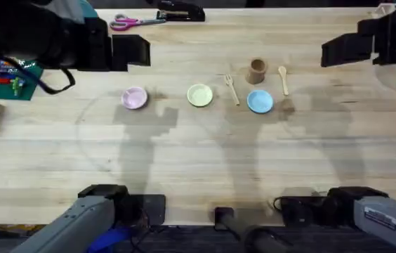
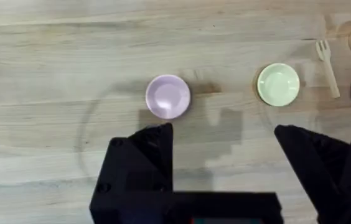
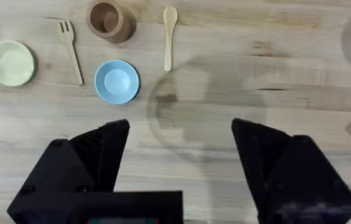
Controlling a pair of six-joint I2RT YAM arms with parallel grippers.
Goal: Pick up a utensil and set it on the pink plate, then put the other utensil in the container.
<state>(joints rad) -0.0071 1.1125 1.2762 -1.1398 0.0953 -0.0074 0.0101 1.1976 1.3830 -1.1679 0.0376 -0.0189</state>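
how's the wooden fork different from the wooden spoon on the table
The fork ends in short tines; the spoon ends in a rounded bowl. The fork lies between the yellow plate and the brown cup; the spoon lies on the cup's other side. Both are pale wood, flat on the table, untouched.

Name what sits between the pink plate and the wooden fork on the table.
The pale yellow plate sits between the pink plate and the wooden fork, with bare wood on either side of it. The overhead view shows this, and the left wrist view agrees.
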